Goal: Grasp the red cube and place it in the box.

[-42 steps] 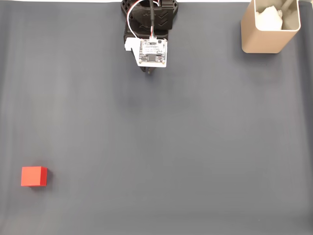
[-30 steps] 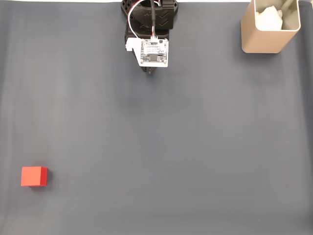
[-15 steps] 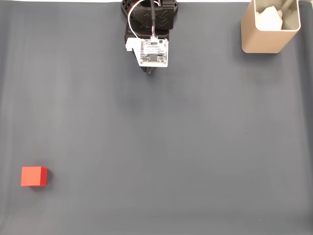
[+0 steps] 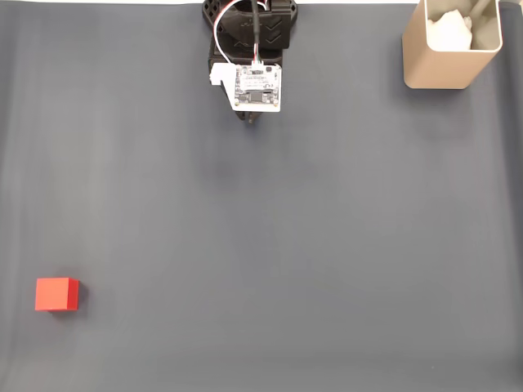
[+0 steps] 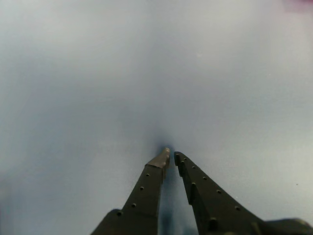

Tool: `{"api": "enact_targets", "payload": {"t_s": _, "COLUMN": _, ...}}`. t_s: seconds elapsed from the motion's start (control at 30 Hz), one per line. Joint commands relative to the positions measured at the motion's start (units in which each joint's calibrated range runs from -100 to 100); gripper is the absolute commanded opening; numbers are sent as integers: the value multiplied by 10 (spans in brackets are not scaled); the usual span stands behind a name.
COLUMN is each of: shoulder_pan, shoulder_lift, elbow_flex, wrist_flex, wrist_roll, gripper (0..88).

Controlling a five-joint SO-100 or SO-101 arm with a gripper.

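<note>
The red cube (image 4: 56, 294) lies on the dark mat at the lower left of the fixed view. At the top right corner stands the beige box (image 4: 449, 57), with something white inside it. The arm is folded at the top centre, and its white circuit board (image 4: 257, 86) covers the gripper (image 4: 250, 117), far from both cube and box. In the wrist view the gripper (image 5: 171, 155) points down at bare mat, its two black fingers nearly touching at the tips with nothing between them.
The black perforated robot base (image 4: 249, 24) sits at the top edge with red and white wires running to the board. The dark grey mat (image 4: 286, 245) stretches flat between cube, arm and box.
The circuit board on the arm shifted very slightly right and down between the earliest frame and the later ones. The cube and box have not moved.
</note>
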Motion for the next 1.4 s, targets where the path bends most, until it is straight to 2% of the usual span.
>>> {"api": "enact_targets", "payload": {"t_s": 0.0, "shoulder_pan": -6, "shoulder_lift": 0, "elbow_flex": 5, "wrist_flex": 11, "wrist_roll": -5, "gripper": 3}}
{"api": "enact_targets", "payload": {"t_s": 0.33, "shoulder_pan": -3, "shoulder_lift": 0, "elbow_flex": 5, "wrist_flex": -1, "wrist_roll": 3, "gripper": 3}}
{"api": "enact_targets", "payload": {"t_s": 0.63, "shoulder_pan": -3, "shoulder_lift": 0, "elbow_flex": 5, "wrist_flex": -95, "wrist_roll": -17, "gripper": 3}}
{"api": "enact_targets", "payload": {"t_s": 1.03, "shoulder_pan": -1, "shoulder_lift": 3, "elbow_flex": -2, "wrist_flex": -245, "wrist_roll": -13, "gripper": 3}}
{"api": "enact_targets", "payload": {"t_s": 1.37, "shoulder_pan": -4, "shoulder_lift": 96, "elbow_flex": -108, "wrist_flex": -309, "wrist_roll": -7, "gripper": 3}}
